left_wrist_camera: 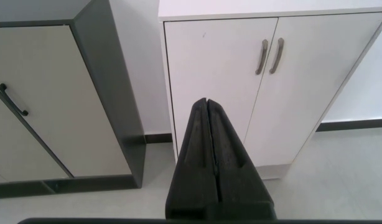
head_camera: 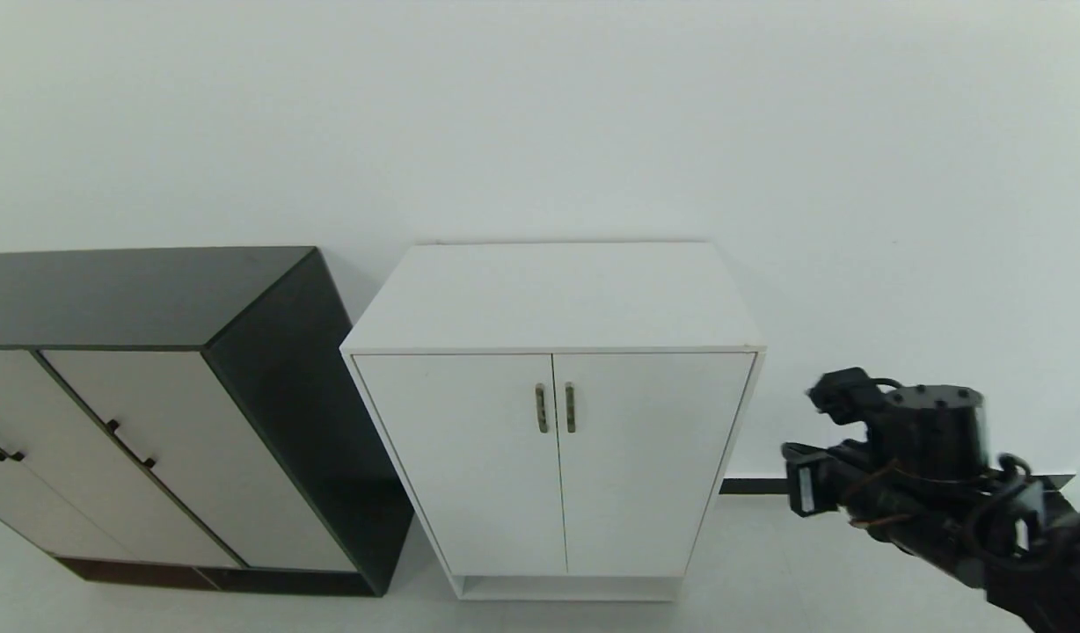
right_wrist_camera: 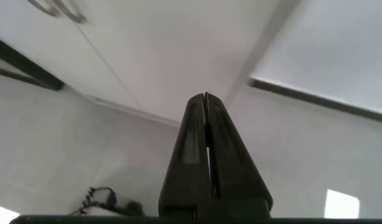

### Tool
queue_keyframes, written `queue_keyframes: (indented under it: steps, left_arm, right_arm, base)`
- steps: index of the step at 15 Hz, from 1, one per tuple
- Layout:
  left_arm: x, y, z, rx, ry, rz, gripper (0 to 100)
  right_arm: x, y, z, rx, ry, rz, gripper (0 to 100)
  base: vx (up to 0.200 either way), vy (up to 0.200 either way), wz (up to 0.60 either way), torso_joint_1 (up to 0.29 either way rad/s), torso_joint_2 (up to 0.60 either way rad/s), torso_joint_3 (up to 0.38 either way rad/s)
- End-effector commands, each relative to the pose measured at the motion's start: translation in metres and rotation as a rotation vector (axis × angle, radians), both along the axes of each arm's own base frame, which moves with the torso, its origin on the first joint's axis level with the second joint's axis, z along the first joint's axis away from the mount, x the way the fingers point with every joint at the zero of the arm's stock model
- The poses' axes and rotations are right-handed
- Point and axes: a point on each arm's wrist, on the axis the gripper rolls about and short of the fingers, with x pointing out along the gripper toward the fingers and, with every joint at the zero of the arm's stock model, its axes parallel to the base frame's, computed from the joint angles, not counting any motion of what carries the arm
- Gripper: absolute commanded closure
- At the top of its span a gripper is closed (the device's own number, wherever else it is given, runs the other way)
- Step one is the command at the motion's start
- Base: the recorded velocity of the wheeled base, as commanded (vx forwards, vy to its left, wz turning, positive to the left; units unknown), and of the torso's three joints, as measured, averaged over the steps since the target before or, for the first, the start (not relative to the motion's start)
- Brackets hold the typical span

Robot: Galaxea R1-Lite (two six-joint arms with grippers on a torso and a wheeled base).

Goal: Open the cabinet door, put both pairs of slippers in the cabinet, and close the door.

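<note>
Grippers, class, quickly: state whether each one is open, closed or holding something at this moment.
Left gripper: closed, holding nothing.
Right gripper: closed, holding nothing.

White two-door cabinet (head_camera: pixel 553 378) stands upright, doors shut.

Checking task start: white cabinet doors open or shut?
Shut. White cabinet doors sit flush; handles flank the centre seam, no interior showing.

No readable text, labels, numbers or signs on any surface.
</note>
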Motion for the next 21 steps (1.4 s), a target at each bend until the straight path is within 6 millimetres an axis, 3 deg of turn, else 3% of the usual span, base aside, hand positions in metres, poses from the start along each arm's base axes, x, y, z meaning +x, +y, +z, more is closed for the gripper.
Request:
queue_keyframes:
  steps: [1, 3, 5, 6, 8, 12, 15, 18, 21]
  left_arm:
    - [0.000, 0.000, 0.000, -0.002, -0.001, 0.000, 100]
    - [0.000, 0.000, 0.000, -0.002, -0.001, 0.001, 100]
    - [0.000, 0.000, 0.000, -0.002, -0.001, 0.001, 100]
    - [0.000, 0.000, 0.000, -0.003, 0.000, 0.001, 100]
    - [0.000, 0.000, 0.000, -0.003, 0.001, 0.001, 100]
    - [0.000, 0.000, 0.000, -0.003, 0.000, 0.001, 100]
    - [0.000, 0.000, 0.000, -0.005, 0.000, 0.001, 100]
    - [0.000, 0.000, 0.000, -0.005, 0.000, 0.001, 100]
    - [0.000, 0.000, 0.000, -0.005, 0.001, 0.001, 100]
  right_arm:
    - [-0.083, -0.065, 0.013, -0.020, -0.056, -0.145, 100]
    - [-0.118, -0.087, 0.005, -0.041, -0.064, -0.226, 100]
    - [-0.149, -0.104, 0.009, -0.044, -0.079, -0.323, 100]
    - [-0.159, -0.107, 0.009, -0.045, -0.080, -0.331, 100]
    - [-0.201, -0.114, 0.007, -0.056, -0.127, -0.322, 100]
    - [-0.265, -0.122, -0.018, 0.009, -0.234, -0.231, 100]
    - [-0.265, -0.121, -0.020, 0.074, -0.275, -0.202, 100]
    - [-0.263, -0.116, -0.020, 0.047, -0.318, -0.006, 100]
    - [-0.262, -0.115, -0.027, 0.061, -0.285, 0.051, 100]
  base:
    - [0.000, 0.000, 0.00, 0.000, 0.00, 0.000]
    - [0.000, 0.000, 0.00, 0.000, 0.00, 0.000]
    - [0.000, 0.000, 0.00, 0.000, 0.00, 0.000]
    - [0.000, 0.000, 0.00, 0.000, 0.00, 0.000]
    - [0.000, 0.000, 0.00, 0.000, 0.00, 0.000]
    - [0.000, 0.000, 0.00, 0.000, 0.00, 0.000]
    - [0.000, 0.000, 0.00, 0.000, 0.00, 0.000]
    - [0.000, 0.000, 0.00, 0.000, 0.00, 0.000]
    - [0.000, 0.000, 0.00, 0.000, 0.00, 0.000]
